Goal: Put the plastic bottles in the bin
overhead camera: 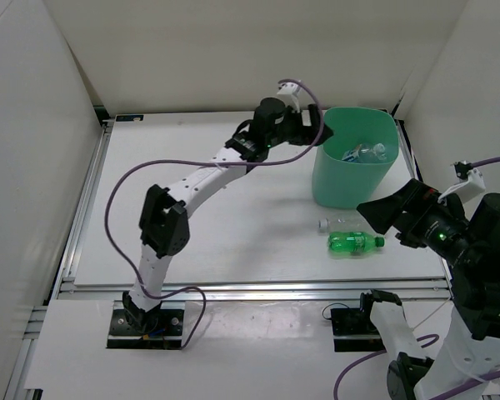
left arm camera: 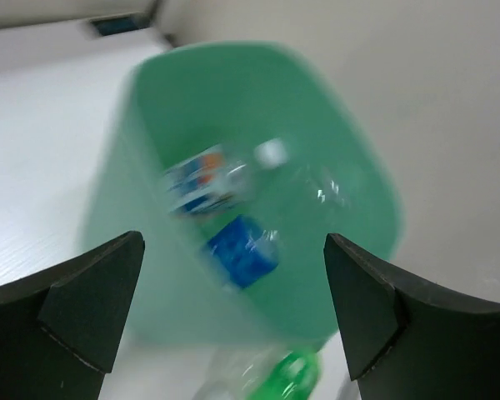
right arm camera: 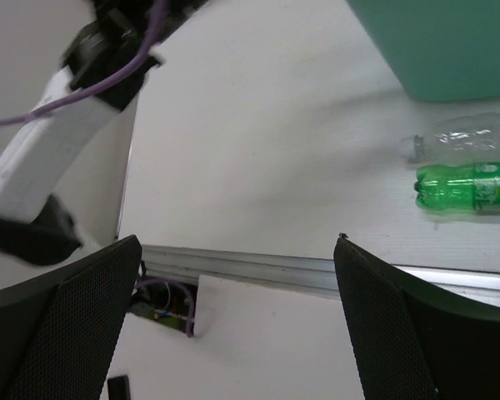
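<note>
White bench (overhead camera: pixel 233 217), boxed in by pale walls, carries everything I'm working with. Toward its far right corner stands the bin (overhead camera: pixel 333 179), tall and mint green, with a rounded-square rim and walls that taper downward. Two of the plastic bottles already lie inside it: the blue-label bottle (left arm camera: pixel 242 250) and the pale-label bottle (left arm camera: pixel 202 179), both clear.

The other two lie on their sides close together, just on the near side of the bin by the right edge. One is the plain clear bottle (right arm camera: pixel 471 135) with a white cap. Beside it, toward the near edge, is the green bottle (right arm camera: pixel 467 187), translucent and labelled.

My left jaws hang over the bin's left rim, spread wide with nothing between them. My right jaws hover by the right edge, near the loose pair, equally wide and empty.

I judge these bottles very light, thin-walled and smooth, so they may roll or squirt out under a hard pinch. I would close gently across the middle of the barrel, crosswise to its length.
</note>
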Available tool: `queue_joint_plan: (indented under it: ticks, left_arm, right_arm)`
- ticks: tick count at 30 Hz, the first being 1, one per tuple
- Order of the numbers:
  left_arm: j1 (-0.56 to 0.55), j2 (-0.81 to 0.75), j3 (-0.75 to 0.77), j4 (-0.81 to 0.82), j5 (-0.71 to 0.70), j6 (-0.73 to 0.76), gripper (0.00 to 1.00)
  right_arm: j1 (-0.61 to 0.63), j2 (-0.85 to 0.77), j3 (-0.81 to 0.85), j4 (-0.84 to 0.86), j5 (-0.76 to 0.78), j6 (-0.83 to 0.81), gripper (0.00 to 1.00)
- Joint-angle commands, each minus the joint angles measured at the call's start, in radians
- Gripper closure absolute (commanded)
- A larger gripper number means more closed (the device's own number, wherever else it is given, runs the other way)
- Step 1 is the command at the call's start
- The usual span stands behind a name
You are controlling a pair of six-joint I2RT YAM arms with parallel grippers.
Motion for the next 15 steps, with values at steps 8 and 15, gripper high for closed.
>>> queue_joint_plan:
  ticks: [8,15]
  left_arm:
    - [0.046,-0.743,-0.633,-0.169,-0.627,0.216,0.0]
    - [0.066,-0.951,-0.773,-0.433,-0.848,0.182,0.0]
  right_arm:
    - [0.006,-0.129,-0.377,-0.083,0.421,0.484,0.0]
    - [0.006,-0.132,-0.759,-0.008,0.377,0.775,0.0]
